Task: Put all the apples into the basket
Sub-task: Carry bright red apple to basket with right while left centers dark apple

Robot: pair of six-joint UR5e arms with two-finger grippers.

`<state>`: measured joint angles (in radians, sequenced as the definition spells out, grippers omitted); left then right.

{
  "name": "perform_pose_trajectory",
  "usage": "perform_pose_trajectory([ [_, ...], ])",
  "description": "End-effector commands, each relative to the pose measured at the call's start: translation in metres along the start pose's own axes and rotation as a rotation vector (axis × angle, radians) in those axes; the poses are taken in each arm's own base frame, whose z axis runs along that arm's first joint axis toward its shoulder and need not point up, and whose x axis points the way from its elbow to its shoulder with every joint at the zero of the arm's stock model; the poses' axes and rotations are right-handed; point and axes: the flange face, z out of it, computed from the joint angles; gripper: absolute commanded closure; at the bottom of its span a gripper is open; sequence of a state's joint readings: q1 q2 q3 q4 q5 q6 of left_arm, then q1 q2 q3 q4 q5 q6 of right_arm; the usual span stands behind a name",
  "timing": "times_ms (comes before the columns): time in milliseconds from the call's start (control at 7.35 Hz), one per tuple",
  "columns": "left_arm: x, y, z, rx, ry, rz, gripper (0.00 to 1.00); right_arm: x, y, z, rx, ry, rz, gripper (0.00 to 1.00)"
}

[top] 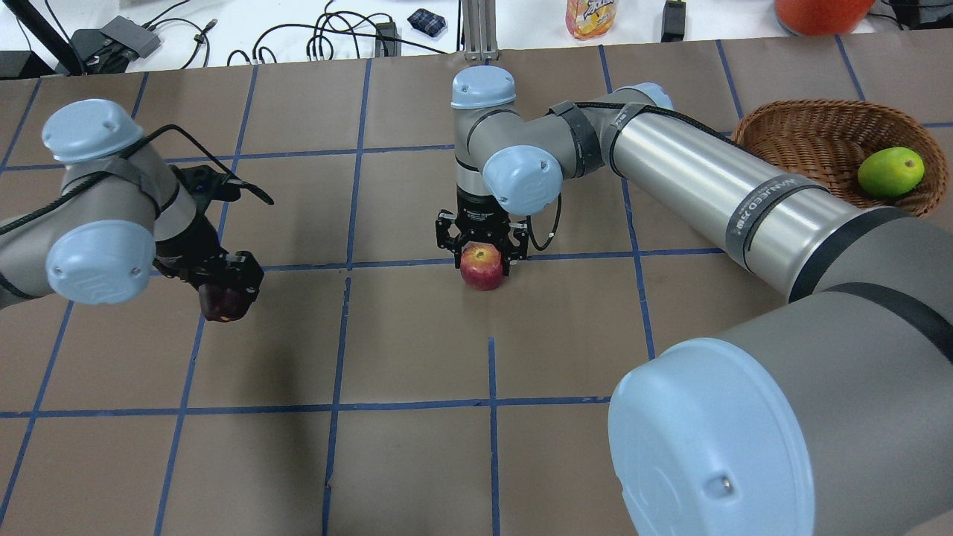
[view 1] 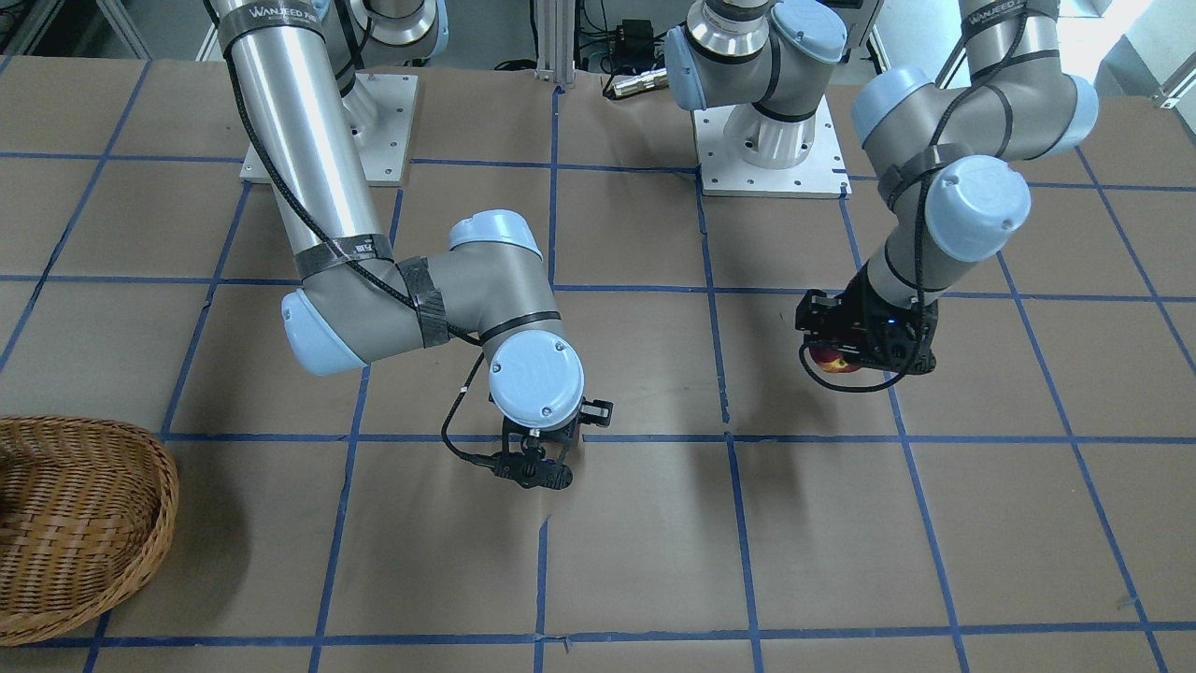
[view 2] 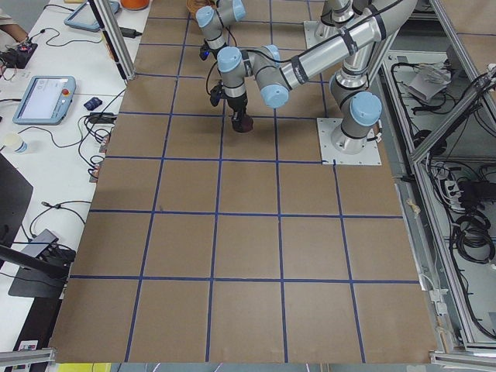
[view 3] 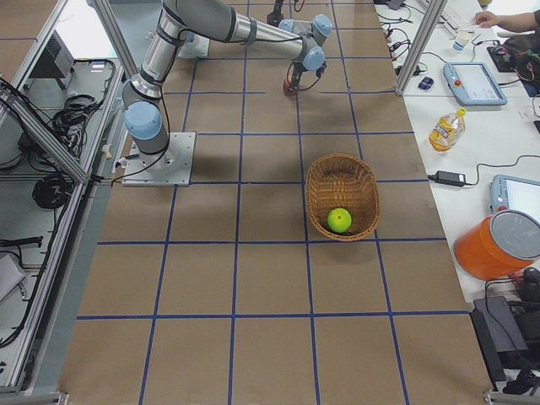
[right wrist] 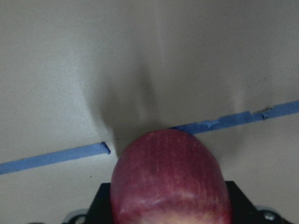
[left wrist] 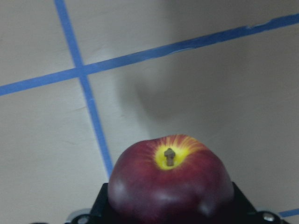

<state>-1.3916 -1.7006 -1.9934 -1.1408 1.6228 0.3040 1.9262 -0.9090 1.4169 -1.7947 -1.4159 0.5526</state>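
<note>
My left gripper (top: pixel 223 292) is shut on the dark maroon apple (top: pixel 221 304) with a yellow patch (left wrist: pixel 170 186) and holds it above the table; in the front view the gripper (view 1: pixel 841 357) hides most of it. My right gripper (top: pixel 482 257) is closing on the red apple (top: pixel 482 269) at the table's middle, close over the surface (right wrist: pixel 170 182). In the front view the right gripper (view 1: pixel 534 467) hides that apple. The lime-green apple (top: pixel 890 171) lies in the wicker basket (top: pixel 789 126) on my far right (view 3: pixel 339 220).
The table is brown paper with a blue tape grid. The right arm's long upper link (top: pixel 715 179) runs between the basket and the table's middle. Cables, a bottle (top: pixel 591 16) and an orange container (top: pixel 819 11) sit beyond the far edge.
</note>
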Motion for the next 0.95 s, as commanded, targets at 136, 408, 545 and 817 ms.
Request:
perform_pose_trajectory([
  [136,0.122,-0.028,-0.004,0.027,0.054,-0.143,0.62,0.022,-0.004,-0.060,0.080,-0.019,0.012,1.00],
  [408,0.187,-0.052,0.005,0.102,0.094,-0.145,0.62,0.121,-0.024,-0.134,0.088,-0.008,0.094,1.00],
  [545,0.220,-0.071,0.013,0.137,0.101,-0.113,0.62,0.189,-0.041,-0.166,0.107,-0.009,0.115,1.00],
  [817,0.274,-0.103,0.033,0.131,0.094,-0.041,0.60,0.319,-0.081,-0.191,0.135,0.011,0.096,1.00],
])
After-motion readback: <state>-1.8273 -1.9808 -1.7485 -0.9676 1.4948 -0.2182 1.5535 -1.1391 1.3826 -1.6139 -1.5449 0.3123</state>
